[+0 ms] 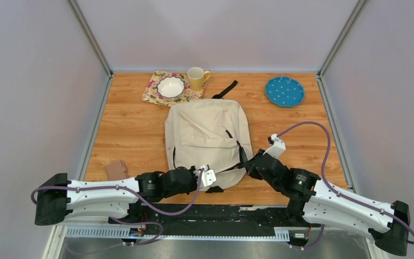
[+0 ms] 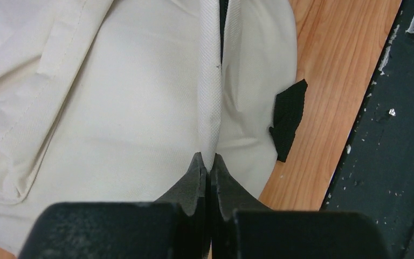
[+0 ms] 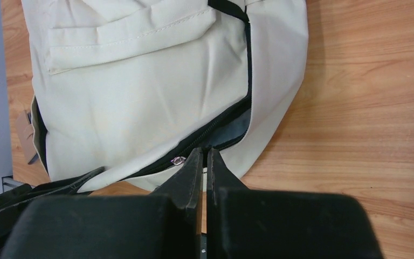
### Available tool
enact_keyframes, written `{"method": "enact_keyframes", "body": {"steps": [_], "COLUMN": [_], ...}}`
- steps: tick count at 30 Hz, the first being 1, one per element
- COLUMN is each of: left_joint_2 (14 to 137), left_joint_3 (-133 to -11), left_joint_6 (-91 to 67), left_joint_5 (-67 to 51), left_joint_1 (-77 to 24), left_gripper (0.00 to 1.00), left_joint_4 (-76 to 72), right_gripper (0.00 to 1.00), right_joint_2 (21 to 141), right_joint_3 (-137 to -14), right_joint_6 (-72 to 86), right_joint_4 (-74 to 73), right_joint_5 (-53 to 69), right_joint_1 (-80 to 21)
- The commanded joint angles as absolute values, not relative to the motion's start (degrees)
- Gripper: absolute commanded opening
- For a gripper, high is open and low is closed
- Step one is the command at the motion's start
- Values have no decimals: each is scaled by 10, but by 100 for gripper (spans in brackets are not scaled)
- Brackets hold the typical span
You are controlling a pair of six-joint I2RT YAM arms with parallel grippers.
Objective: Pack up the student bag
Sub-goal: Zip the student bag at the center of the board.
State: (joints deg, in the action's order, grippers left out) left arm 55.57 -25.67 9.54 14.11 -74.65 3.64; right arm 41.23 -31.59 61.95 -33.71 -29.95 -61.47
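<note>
The table point(image 1: 135, 124) is made of warm orange-brown wood with stripes in it. Pale grey walls point(image 1: 32, 81) stand on three sides, and thin metal posts point(image 1: 89, 35) run up the two back corners. A black rail point(image 1: 215, 213) lies along the bottom edge of the top view, where the two arms are fixed.

The student bag point(image 1: 205, 129) lies flat in the middle of the table (it is the biggest thing here). It is cream cloth, and a black strap point(image 1: 226, 89) pokes out at its top end.

In the upper left of the table sits a flowery mat point(image 1: 153, 89) with a white bowl point(image 1: 171, 86) on it. A yellow mug point(image 1: 196, 79) stands on the mat. A blue plate point(image 1: 284, 91) with white dots sits in the upper right. A small brown card point(image 1: 116, 169) lies at the lower left, near the left arm. Any print on it is too small to read.

The left gripper point(image 2: 210, 162) is at the bottom edge of the bag. Its fingers are squeezed together on a raised fold of the cream cloth.

The right gripper point(image 3: 205, 156) is at the bag's lower right side. Its fingers are pressed tight together, right at the open zipper, close to the little zipper pull point(image 3: 178, 160). I cannot tell if any cloth is caught between them.
</note>
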Motion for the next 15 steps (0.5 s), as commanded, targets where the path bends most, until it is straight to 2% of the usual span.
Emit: {"method": "enact_keyframes", "body": {"steps": [1, 2, 5, 8, 13, 15], "left_joint_2": [527, 524, 514, 498, 512, 540], "left_joint_3": [-233, -234, -243, -251, -286, -307], "left_joint_6": [27, 22, 4, 3, 9, 24], "left_joint_5": [144, 142, 135, 122, 119, 113], "left_joint_1": [-749, -749, -749, -748, -748, -748], "left_gripper": [4, 26, 53, 69, 84, 87], "left_joint_4": [83, 82, 65, 19, -38, -43], "right_gripper": [0, 0, 0, 0, 0, 0], "right_joint_2": [396, 398, 410, 423, 439, 437], "right_joint_3": [-309, -309, -307, -301, -294, -291], "right_joint_6": [601, 593, 569, 549, 543, 541], "right_joint_4": [-325, -307, -266, -232, -217, -213], "right_joint_5": [-309, -293, -251, -207, -175, -171], "right_joint_1": [-601, -601, -601, -601, -600, -601]}}
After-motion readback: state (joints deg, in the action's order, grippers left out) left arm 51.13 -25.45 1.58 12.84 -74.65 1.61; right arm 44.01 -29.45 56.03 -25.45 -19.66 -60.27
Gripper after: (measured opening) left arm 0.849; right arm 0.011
